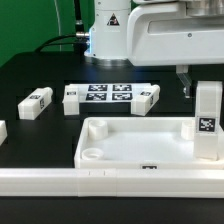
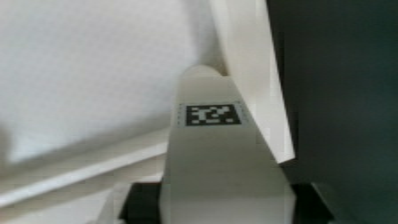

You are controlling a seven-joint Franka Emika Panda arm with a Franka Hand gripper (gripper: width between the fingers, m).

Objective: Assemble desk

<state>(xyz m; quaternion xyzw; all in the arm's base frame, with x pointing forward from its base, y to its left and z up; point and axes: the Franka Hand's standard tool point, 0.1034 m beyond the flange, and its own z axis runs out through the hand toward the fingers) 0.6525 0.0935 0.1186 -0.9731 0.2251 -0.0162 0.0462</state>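
Wrist view: the gripper (image 2: 214,200) points down, squeezing a white leg (image 2: 226,160) upright at the tabletop's (image 1: 130,123) three o'clock side; black-and-white tag (image 2: 212,114) on it.

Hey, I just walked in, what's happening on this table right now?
A robot arm is putting a desk together. Its gripper is shut on one white leg, holding it upright at the exterior view's right end of the tabletop, which lies rim up. Whether that leg sits in a corner socket cannot be told. On the black table another leg lies loose, to the exterior view's left of the marker board.
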